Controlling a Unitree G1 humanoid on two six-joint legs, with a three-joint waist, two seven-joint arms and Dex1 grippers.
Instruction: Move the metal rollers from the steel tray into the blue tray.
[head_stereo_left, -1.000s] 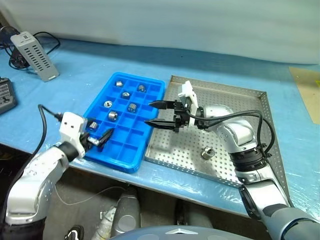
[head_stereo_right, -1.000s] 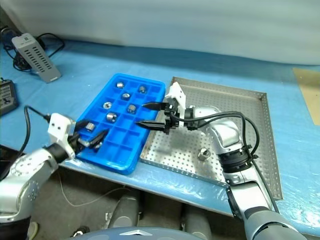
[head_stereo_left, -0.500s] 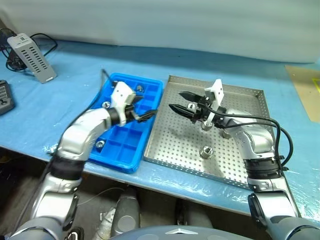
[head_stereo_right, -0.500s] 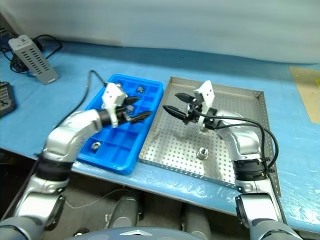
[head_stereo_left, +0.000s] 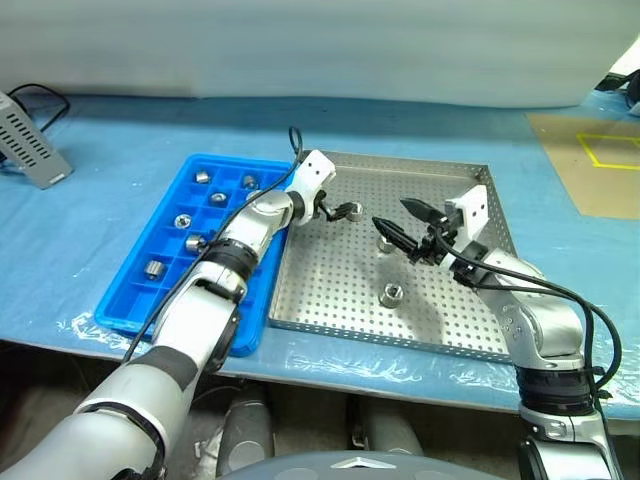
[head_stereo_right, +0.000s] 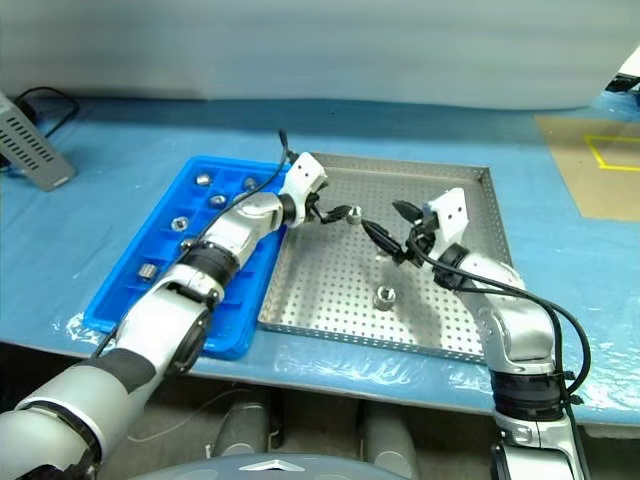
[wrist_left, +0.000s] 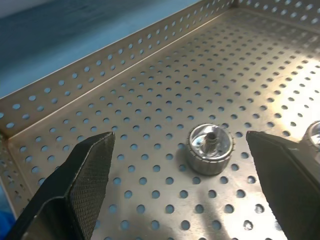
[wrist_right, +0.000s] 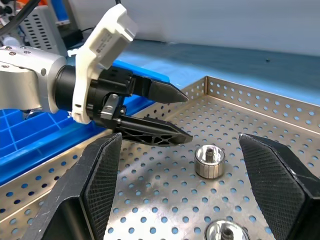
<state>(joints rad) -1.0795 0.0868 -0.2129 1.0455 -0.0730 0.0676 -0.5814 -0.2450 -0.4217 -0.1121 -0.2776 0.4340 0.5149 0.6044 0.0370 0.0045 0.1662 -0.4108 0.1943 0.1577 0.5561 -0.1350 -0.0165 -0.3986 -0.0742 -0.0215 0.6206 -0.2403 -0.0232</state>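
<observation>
Left gripper (head_stereo_left: 343, 212) reaching across steel tray (head_stereo_left: 470, 330), jaws wide beside a roller (wrist_left: 210, 148) (nothing held); right gripper (head_stereo_left: 398, 226) level, jaws apart, empty.

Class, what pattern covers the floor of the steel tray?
The steel tray has a regular grid of small round holes, seen best in the left wrist view.

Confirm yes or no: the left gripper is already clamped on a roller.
No, the left gripper stands open, the roller sitting loose on the steel tray between its fingers.
</observation>
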